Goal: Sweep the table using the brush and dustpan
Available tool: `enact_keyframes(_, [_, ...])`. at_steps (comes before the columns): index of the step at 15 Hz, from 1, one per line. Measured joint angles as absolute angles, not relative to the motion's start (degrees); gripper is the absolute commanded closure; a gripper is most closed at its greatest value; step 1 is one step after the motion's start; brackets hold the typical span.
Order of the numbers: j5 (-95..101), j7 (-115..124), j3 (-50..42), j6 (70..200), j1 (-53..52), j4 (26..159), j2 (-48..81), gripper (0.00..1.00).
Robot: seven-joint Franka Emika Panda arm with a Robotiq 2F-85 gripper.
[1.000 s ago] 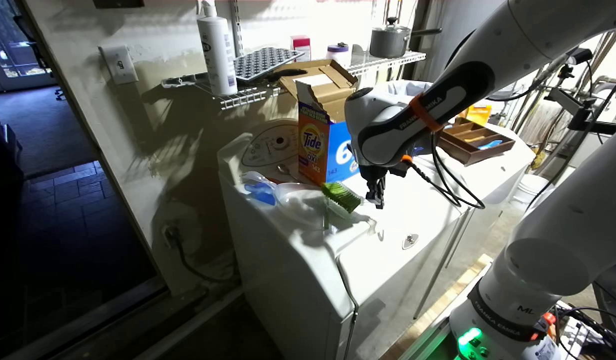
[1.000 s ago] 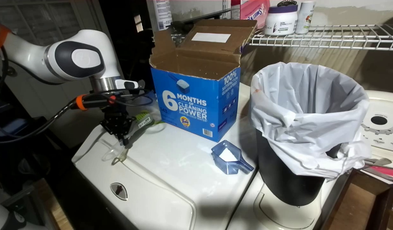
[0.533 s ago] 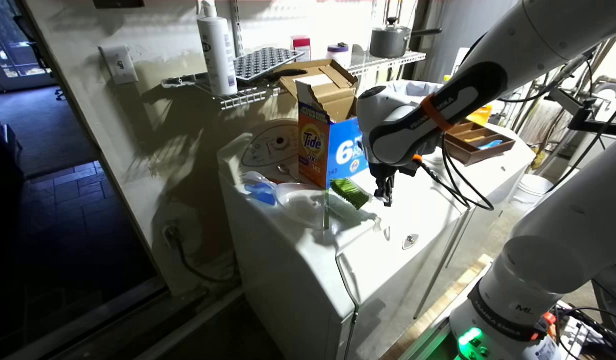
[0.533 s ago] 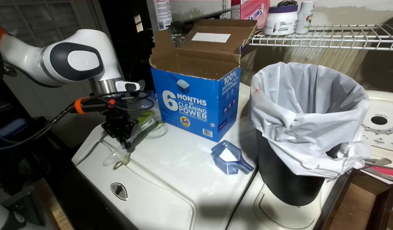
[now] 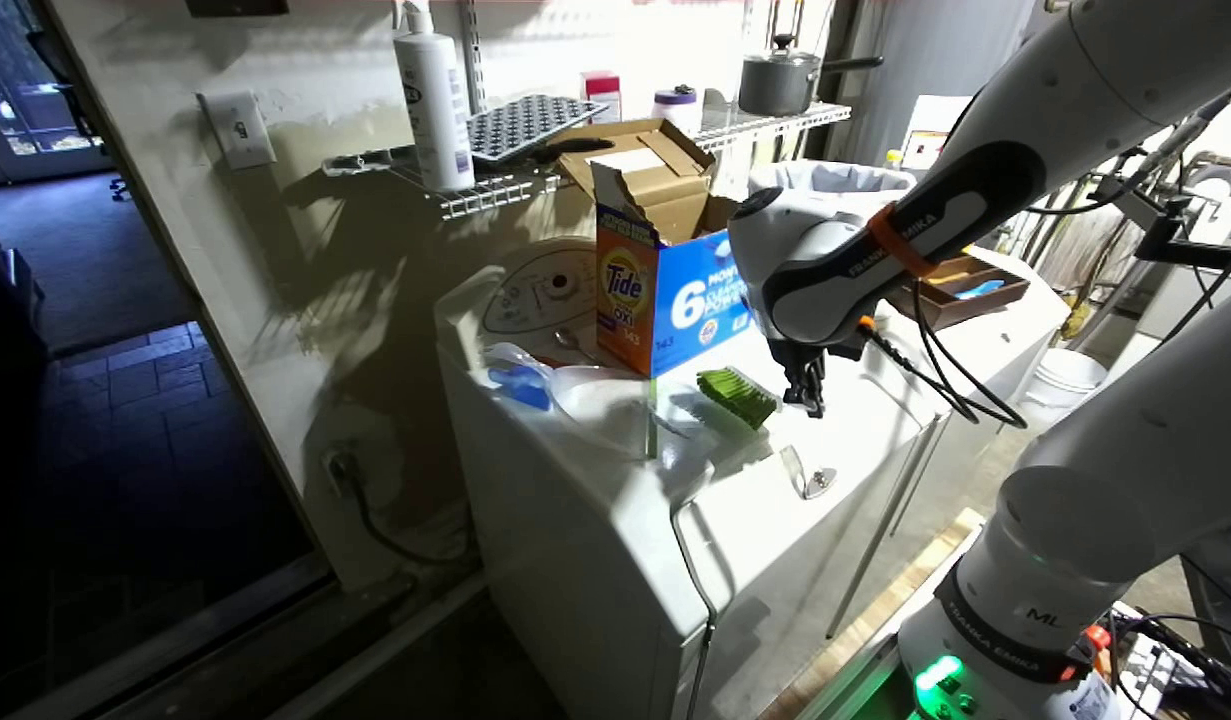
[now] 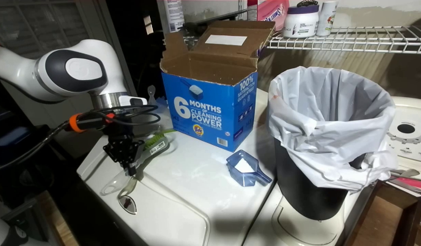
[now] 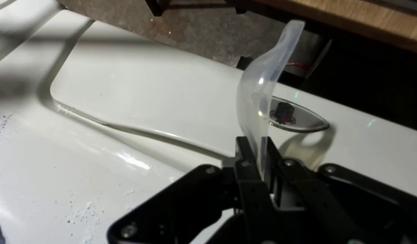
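Observation:
My gripper (image 5: pixel 807 400) is shut on the clear handle of a brush with green bristles (image 5: pixel 737 397). In an exterior view the gripper (image 6: pixel 131 170) holds the brush (image 6: pixel 157 146) tilted, with its label side facing that camera. In the wrist view the handle (image 7: pixel 257 88) stands between the fingertips (image 7: pixel 255 145), and its shadow lies apart on the white table (image 7: pixel 144 91). The translucent dustpan (image 5: pixel 597 405) with a green edge lies on the table at the wall end. In an exterior view mostly the dustpan's green edge (image 6: pixel 169 131) shows. White powder (image 7: pixel 84 213) is scattered on the table.
An open Tide box (image 6: pixel 207 106) stands on the table beside the brush. A blue scoop (image 6: pixel 248 167) with white powder lies in front of it. A black bin with a white liner (image 6: pixel 319 136) and a wooden tray (image 5: pixel 945 285) stand further along. A wire shelf (image 6: pixel 354 42) hangs above.
My gripper has moved with the brush away from the dustpan and box, toward the table's front edge. More of the box shows behind the arm. The gripper has stayed shut on the brush.

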State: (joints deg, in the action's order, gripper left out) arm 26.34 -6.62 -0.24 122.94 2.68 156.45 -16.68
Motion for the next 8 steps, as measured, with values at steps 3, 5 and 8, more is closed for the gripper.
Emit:
enact_keyframes(3, [26.3, -6.6, 0.5, 121.2, 2.3, 156.7, -16.2, 0.97])
enact_keyframes(5, [26.3, -6.6, 1.1, 120.8, 1.6, 156.7, -15.5, 0.97])
enact_keyframes(8, [25.9, -5.4, 2.4, 120.5, 0.3, 156.5, -14.0, 0.97])
